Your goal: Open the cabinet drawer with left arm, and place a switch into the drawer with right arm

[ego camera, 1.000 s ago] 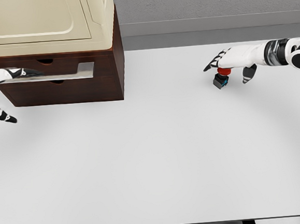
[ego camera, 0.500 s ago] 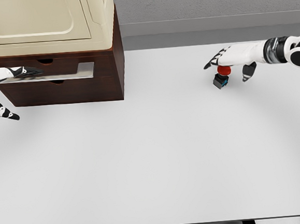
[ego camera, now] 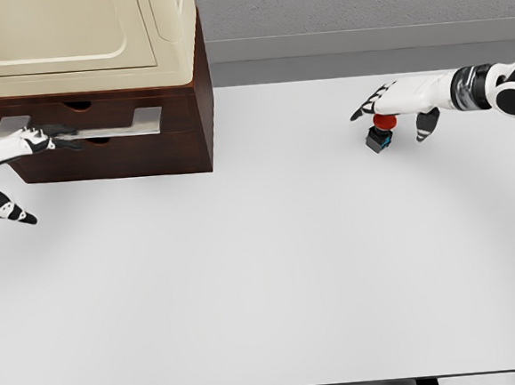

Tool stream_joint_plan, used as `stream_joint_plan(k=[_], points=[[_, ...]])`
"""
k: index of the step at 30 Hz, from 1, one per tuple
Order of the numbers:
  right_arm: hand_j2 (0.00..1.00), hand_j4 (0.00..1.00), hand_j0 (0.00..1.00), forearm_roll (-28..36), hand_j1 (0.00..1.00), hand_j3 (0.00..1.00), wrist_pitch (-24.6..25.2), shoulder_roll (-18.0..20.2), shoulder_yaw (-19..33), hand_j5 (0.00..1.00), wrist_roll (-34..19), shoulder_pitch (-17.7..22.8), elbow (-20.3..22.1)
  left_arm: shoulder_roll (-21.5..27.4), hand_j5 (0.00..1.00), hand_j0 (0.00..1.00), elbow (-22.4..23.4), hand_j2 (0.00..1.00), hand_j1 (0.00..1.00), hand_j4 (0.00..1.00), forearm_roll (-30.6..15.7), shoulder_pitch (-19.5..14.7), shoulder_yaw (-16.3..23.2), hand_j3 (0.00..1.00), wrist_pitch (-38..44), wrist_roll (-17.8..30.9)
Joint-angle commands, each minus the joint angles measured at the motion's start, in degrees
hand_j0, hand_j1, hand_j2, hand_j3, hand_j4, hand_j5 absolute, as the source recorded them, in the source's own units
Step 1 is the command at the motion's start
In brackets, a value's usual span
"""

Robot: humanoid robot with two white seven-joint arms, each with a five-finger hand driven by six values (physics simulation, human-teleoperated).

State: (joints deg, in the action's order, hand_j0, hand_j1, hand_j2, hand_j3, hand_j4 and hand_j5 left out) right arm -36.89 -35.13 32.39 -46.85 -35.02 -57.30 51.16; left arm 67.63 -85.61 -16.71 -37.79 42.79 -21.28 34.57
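A dark brown cabinet [ego camera: 147, 152] stands at the table's far left. Its upper drawer [ego camera: 118, 124] is still shut, and its grey handle shows. My left hand [ego camera: 14, 162] reaches in from the left edge. Its fingers [ego camera: 57, 134] lie stretched at the drawer's handle and the thumb points down and away. The switch [ego camera: 378, 136] has a red button on a black and blue base and sits tilted at the far right. My right hand [ego camera: 400, 103] hovers right over it, fingers spread, palm close to the red top.
A cream-coloured appliance [ego camera: 76, 37] sits on top of the cabinet. A second drawer [ego camera: 103, 160] below the upper one is also closed. The white table [ego camera: 264, 272] stretches wide between cabinet and switch, with a grey wall behind.
My left hand has dropped slightly and slid right along the drawer's handle, uncovering more of it. The right hand and the switch have barely shifted.
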Motion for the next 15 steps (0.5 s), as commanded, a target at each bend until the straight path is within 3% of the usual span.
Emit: stream_joint_plan(k=[1,15], points=[[1.00,1.00,1.00,0.16,1.00,1.00,0.13,-0.14,0.09,1.00,0.02,0.00,0.00,0.05,1.00,1.00,-0.34,1.00,1.00,1.00,-1.05,0.00,0.46,1.00,-2.62,0.43],[1.00,1.00,1.00,0.16,1.00,1.00,0.13,-0.40,0.00,1.00,0.02,-0.09,0.35,4.27,1.00,1.00,-0.78,1.00,1.00,1.00,-2.19,0.96,1.69,1.00,-10.27,0.43]])
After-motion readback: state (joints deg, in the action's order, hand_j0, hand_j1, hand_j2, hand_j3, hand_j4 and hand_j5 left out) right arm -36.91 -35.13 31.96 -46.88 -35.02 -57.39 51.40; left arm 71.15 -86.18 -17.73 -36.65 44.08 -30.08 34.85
